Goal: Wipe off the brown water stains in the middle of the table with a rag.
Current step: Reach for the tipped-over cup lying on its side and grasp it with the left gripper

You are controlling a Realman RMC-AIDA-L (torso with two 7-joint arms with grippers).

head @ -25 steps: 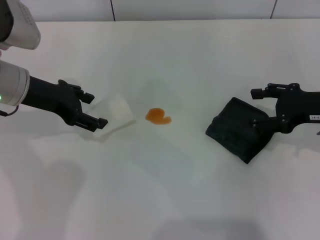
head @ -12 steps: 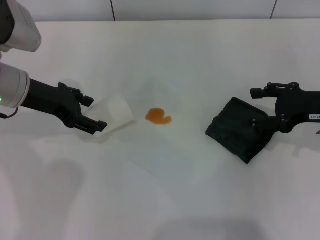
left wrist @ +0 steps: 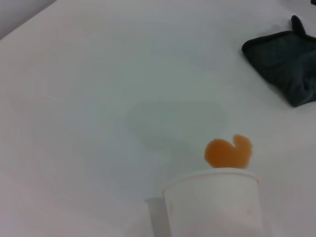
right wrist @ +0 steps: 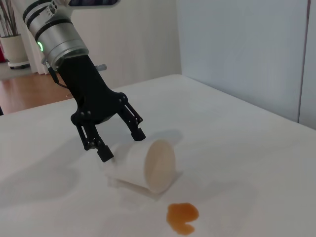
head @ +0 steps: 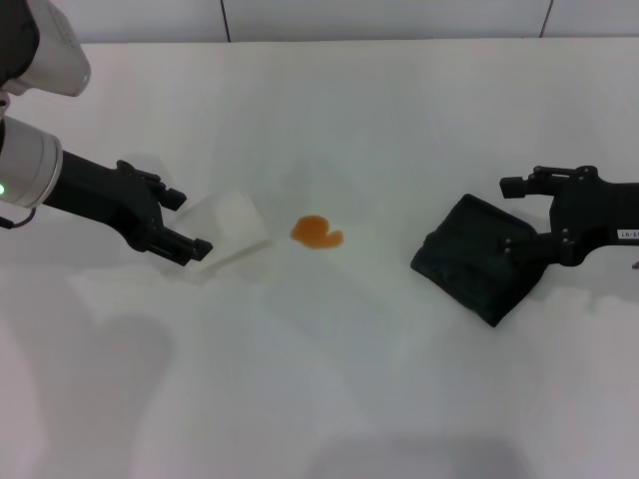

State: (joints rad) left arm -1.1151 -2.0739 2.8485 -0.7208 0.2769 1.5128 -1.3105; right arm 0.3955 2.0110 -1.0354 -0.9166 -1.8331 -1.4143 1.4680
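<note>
On table (head: 399, 120), left gripper (head: 178, 222) still beside cup (head: 232, 226)

The counter (head: 329, 399) looks smooth, matt white. The brown water stains (head: 317, 233) are a glossy orange-brown liquid blotch. The rag (head: 479, 257) is soft, dark, textured cloth. The cup (right wrist: 148, 165) before the left jaws looks like smooth matt white paper.

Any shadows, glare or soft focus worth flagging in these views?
Head view: soft grey shadows on the table near the bottom edge, brown water stains sharp. Left wrist view: cup up close looks soft. Right wrist view: background bright, no glare.
</note>
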